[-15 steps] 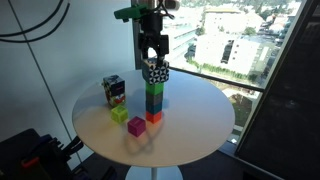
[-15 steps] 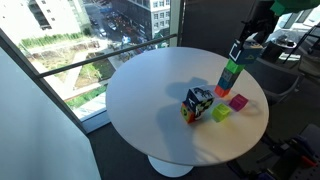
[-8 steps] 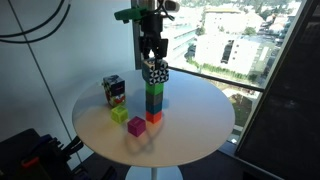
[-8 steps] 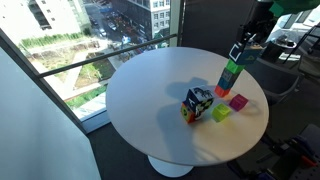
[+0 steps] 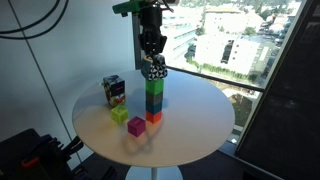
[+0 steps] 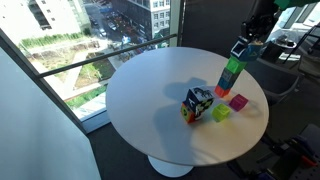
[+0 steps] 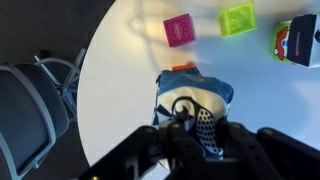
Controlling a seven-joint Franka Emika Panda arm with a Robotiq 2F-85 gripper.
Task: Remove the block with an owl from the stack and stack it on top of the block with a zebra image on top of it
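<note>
The block with an owl [image 5: 153,70] is a speckled black-and-white cube at the very top of the stack [image 5: 153,100] of green, dark blue and orange-red cubes. My gripper [image 5: 152,62] comes down from above and is shut on it. In the wrist view the owl block [image 7: 195,108] fills the space between the dark fingers [image 7: 150,150]. In an exterior view the owl block [image 6: 240,49] sits just over the green cube [image 6: 233,68]. The block with a zebra image [image 5: 113,90] stands apart on the table, also seen as the zebra block [image 6: 196,103] and at the wrist view's edge [image 7: 297,42].
A magenta cube [image 5: 135,126] and a yellow-green cube [image 5: 119,113] lie loose between the stack and the zebra block, on a round white table [image 5: 195,135]. Windows stand behind the table. A chair [image 7: 30,100] is beside the table's edge.
The jaws have closed in on the owl block from wide open. The block and the gripper stand no higher over the stack than before.
</note>
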